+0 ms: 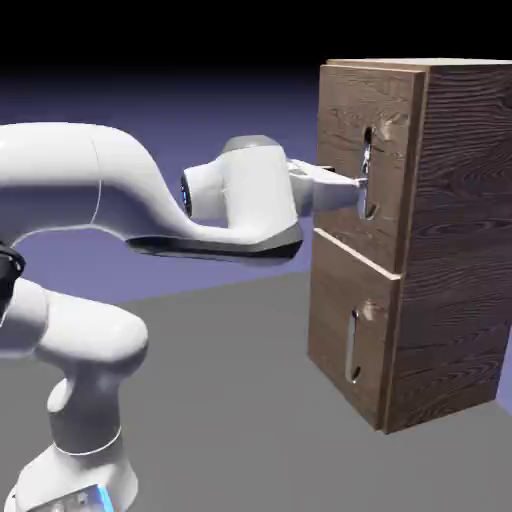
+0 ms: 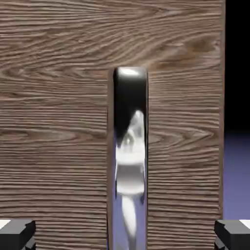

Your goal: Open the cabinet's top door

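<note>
While the top door [image 1: 345,150] sits closed above the lower door [image 1: 345,330], the gripper [image 2: 125,237] is at its silver handle [image 2: 130,161]. Its fingers stand wide apart, the handle lying between them in the hand view.

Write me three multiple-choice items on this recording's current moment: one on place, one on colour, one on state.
1. Where does the arm reach?
A) the lower door's handle
B) the upper door's handle
C) the cabinet's top surface

2. What colour is the upper handle?
A) silver
B) red
C) yellow

3. How does the pincer stand?
A) shut on the handle
B) shut on nothing
C) open, its tips wide apart

1-B: in the exterior view the pincer is at the upper door's handle.
2-A: the bar is shiny metal, mirroring a pale shape.
3-C: in the hand view the tips sit far to either side of the handle, bare wood showing between.
</note>
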Controlling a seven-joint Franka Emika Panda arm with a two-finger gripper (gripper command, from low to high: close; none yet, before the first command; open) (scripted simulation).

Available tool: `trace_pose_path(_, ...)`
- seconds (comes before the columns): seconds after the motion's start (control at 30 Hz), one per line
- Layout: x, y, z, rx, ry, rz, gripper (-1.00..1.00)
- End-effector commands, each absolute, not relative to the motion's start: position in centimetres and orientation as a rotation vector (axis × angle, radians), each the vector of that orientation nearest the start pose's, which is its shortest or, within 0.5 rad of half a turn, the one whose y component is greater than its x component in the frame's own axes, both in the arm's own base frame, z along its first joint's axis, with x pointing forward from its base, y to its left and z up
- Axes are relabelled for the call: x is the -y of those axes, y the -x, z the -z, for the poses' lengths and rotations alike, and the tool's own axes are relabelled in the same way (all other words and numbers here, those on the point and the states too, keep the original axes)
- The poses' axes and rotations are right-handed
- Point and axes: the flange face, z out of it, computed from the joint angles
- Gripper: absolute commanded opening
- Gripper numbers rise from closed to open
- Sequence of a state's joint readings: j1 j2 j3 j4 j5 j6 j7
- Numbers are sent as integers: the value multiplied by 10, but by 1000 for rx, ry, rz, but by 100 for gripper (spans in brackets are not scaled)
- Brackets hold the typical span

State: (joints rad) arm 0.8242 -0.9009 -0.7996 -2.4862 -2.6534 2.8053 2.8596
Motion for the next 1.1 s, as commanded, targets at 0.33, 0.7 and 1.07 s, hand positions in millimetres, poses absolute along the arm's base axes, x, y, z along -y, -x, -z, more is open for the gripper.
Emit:
trace_pose_path(0.33,-2,-396,-537,-764,1758,1784,-100)
trace_pose_path(0.7,-37,-353,-537,-971,1732,1911,-100)
trace_pose_path(1.07,-66,-328,-537,-1117,1705,1995,-100)
